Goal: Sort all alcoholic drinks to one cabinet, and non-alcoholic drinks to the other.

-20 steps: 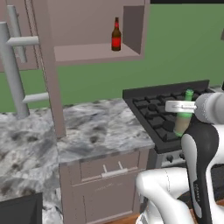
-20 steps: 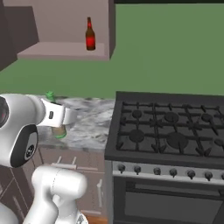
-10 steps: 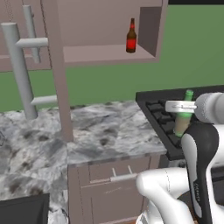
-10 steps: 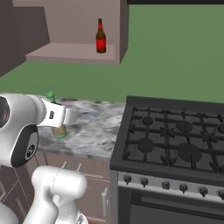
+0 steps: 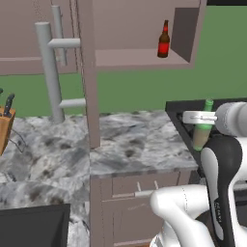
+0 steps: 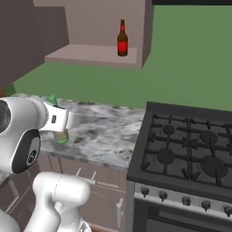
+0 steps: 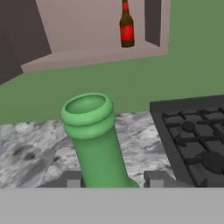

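I carry the green bottle [image 7: 97, 144] upright, pinched at its neck by the gripper [image 7: 111, 180], above the marble counter [image 5: 130, 144], so it can join the amber bottle [image 5: 164, 40] in the open cabinet [image 5: 140, 59].

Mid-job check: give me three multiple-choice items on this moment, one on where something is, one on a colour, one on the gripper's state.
1. Where is the amber-brown bottle?
A. on the open cabinet shelf
B. on the stove
C. on the counter

2. What colour is the bottle at the gripper?
A. pink
B. green
C. maroon

3. What is the gripper's state?
A. open, nothing in it
B. shut on nothing
C. shut on the green bottle

Answers:
1. A, since it stands upright on the shelf above the counter.
2. B, since the hand view shows a green neck and rim.
3. C, since the finger tips flank the neck and the bottle hangs off the counter.
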